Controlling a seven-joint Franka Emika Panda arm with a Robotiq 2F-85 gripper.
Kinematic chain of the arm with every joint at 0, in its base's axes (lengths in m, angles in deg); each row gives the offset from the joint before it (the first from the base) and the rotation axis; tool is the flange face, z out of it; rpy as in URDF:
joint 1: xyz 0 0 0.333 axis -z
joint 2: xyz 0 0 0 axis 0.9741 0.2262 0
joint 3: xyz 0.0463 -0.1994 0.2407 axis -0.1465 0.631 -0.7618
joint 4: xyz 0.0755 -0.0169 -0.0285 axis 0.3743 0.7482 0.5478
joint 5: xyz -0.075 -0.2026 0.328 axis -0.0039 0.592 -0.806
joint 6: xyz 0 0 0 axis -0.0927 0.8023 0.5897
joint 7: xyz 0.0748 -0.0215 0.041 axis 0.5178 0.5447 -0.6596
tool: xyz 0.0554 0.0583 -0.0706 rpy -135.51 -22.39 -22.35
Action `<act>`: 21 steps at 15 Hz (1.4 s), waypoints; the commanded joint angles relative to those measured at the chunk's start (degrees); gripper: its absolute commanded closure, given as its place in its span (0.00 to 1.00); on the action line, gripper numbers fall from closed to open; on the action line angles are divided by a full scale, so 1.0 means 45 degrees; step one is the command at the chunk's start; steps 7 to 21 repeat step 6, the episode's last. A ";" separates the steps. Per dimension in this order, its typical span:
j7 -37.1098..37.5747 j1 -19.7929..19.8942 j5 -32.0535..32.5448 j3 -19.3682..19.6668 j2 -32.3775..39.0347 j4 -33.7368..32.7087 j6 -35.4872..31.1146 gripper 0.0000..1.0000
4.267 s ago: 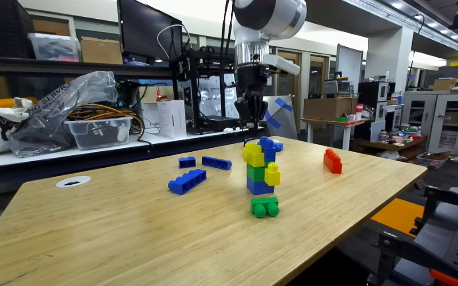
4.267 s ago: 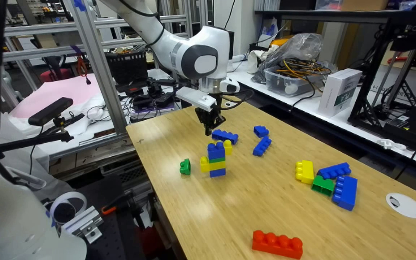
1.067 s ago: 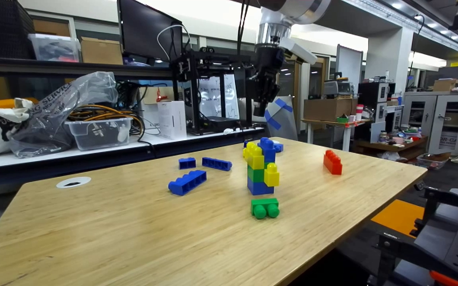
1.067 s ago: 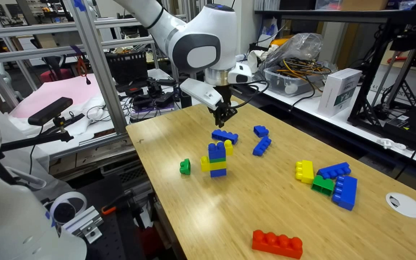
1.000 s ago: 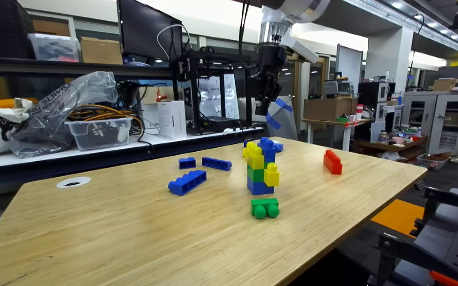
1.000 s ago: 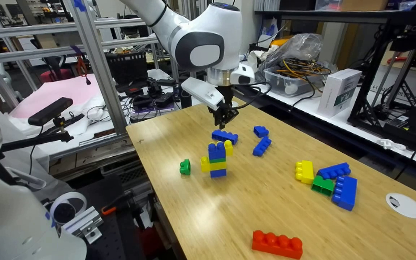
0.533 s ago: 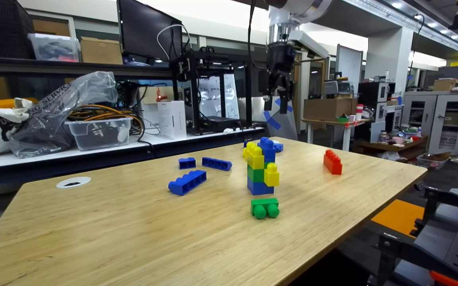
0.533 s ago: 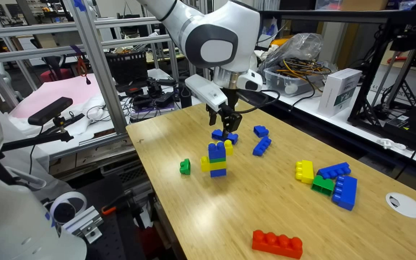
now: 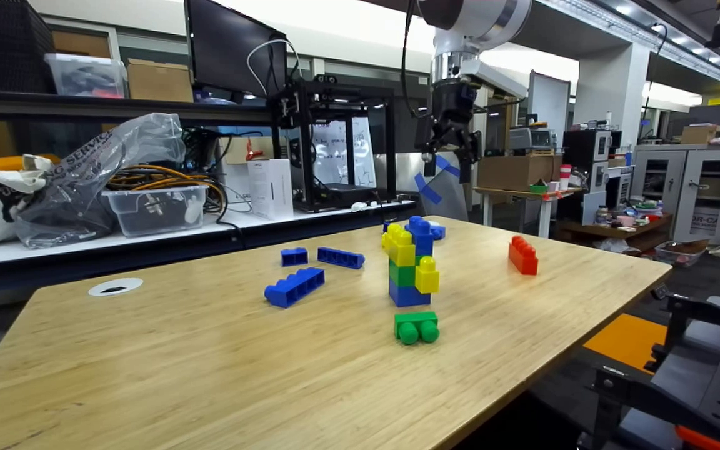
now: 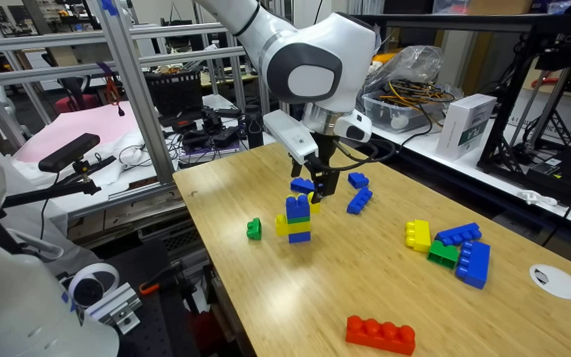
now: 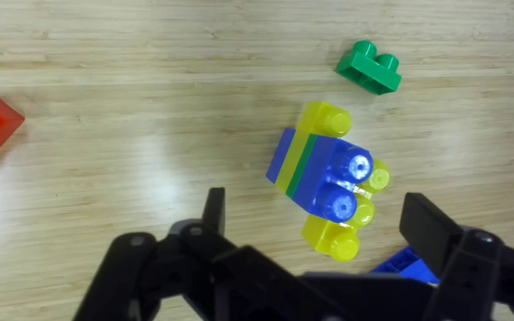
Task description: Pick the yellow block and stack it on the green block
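My gripper (image 11: 314, 200) hangs open above the table, its fingers (image 9: 467, 153) wide apart with nothing between them. In the wrist view a stack of blue, green and yellow pieces lies ahead of the jaws. A two-stud blue block (image 11: 337, 178) tops it, beside yellow blocks (image 9: 402, 245) and single-stud yellow pieces (image 9: 427, 275). A loose green block (image 9: 416, 326) lies on its side near the stack. In an exterior view, a loose yellow block (image 10: 418, 235) touches or nearly touches another green block (image 10: 443, 254). Which yellow and green the task means, I cannot tell.
A long red block (image 10: 380, 335) stands apart on the table (image 10: 315, 287). Two blue blocks (image 10: 474, 264) flank the loose yellow and green pair. More blue blocks (image 9: 294, 285) lie beyond the stack. A shelf bench with a 3D printer (image 9: 335, 144) borders the table.
The gripper has opened from nearly shut. The arm has shifted, rightward in both exterior views, and comes lower in one of them, closer to the stack. The blocks have not moved.
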 commanded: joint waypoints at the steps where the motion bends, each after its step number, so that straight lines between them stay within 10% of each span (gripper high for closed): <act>1: 0.0359 0.0180 -0.0579 -0.0030 0.0290 -0.0145 0.0130 0.00; 21: 0.0464 0.0136 -0.0459 -0.0049 0.0371 -0.0016 0.0026 0.00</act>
